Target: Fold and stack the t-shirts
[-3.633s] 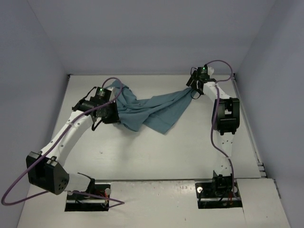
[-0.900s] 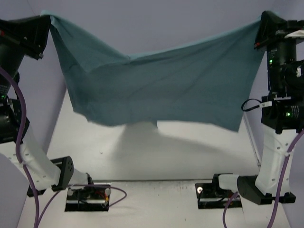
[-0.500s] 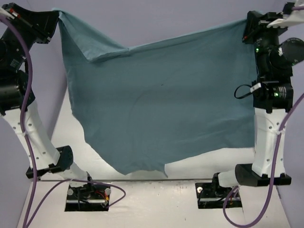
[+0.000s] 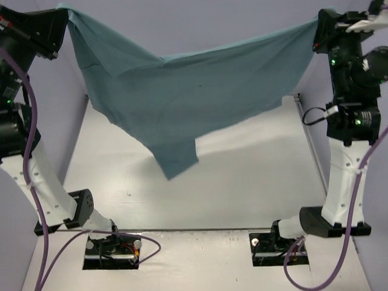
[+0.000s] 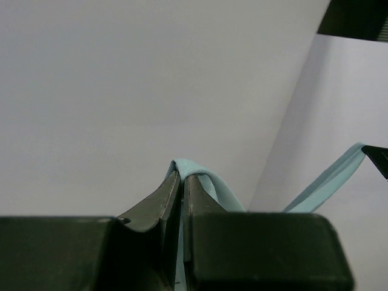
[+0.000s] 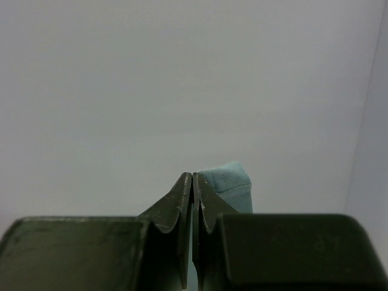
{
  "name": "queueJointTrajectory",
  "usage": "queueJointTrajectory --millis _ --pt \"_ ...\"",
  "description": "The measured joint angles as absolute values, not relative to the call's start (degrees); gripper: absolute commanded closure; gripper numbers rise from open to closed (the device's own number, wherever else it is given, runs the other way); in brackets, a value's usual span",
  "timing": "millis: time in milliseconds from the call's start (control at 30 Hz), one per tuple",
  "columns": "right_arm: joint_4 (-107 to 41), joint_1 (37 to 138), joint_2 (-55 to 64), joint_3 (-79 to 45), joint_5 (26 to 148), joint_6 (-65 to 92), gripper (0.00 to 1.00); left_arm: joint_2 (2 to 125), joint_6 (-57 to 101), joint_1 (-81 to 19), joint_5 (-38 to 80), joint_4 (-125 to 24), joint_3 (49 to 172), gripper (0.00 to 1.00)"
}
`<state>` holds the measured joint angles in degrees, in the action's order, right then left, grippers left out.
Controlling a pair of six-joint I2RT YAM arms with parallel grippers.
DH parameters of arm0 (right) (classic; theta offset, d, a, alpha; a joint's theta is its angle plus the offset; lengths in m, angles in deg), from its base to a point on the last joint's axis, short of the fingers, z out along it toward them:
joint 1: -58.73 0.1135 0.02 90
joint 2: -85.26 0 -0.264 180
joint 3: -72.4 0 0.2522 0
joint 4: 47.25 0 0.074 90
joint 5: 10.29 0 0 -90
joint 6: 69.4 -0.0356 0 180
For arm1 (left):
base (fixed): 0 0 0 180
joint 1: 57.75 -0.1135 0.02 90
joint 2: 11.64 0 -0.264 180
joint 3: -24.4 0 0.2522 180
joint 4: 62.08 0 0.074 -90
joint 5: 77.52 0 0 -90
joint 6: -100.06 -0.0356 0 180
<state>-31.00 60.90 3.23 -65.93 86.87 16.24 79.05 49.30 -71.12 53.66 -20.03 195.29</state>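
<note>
The t-shirt (image 4: 200, 103) hung in the air, stretched between the two grippers and well above the table (image 4: 242, 194). Its long axis ran from side to side, along the line that joined the left gripper (image 4: 59, 24) to the right gripper (image 4: 319, 31). Each gripper was closed on one upper corner of the cloth. In both wrist views the jaws stood pressed together, with only a small tuck of teal fabric coming out at the tips.

From both tools the cloth lay inward and downward. The top edge sagged in the middle, so the shirt was not pulled tight. The hanging part was uneven: it reached lowest on the left-centre, where a narrow flap pointed down toward the table, and it rose steadily toward the right gripper. The bulk of the cloth was therefore nearer to the left arm (I judge this matters for laying it flat, since the low flap would probably touch the table first).

The shirt was plain teal, soft, without print. A slanted fold ran from the left corner toward the middle of the top edge. No folding was done yet, I think; it needed first to be spread on the table.
</note>
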Motion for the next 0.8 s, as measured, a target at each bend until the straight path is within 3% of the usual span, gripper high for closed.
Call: queueJointTrajectory --millis 433,800 --pt "-32.7 60.9 24.9 -53.3 86.6 17.5 1.00 71.0 48.2 -71.3 55.4 -19.7 197.0 1.00" --pt "-31.4 60.9 25.4 -53.6 86.6 17.3 1.00 73.4 48.3 -71.3 56.0 -18.8 203.0 1.00"
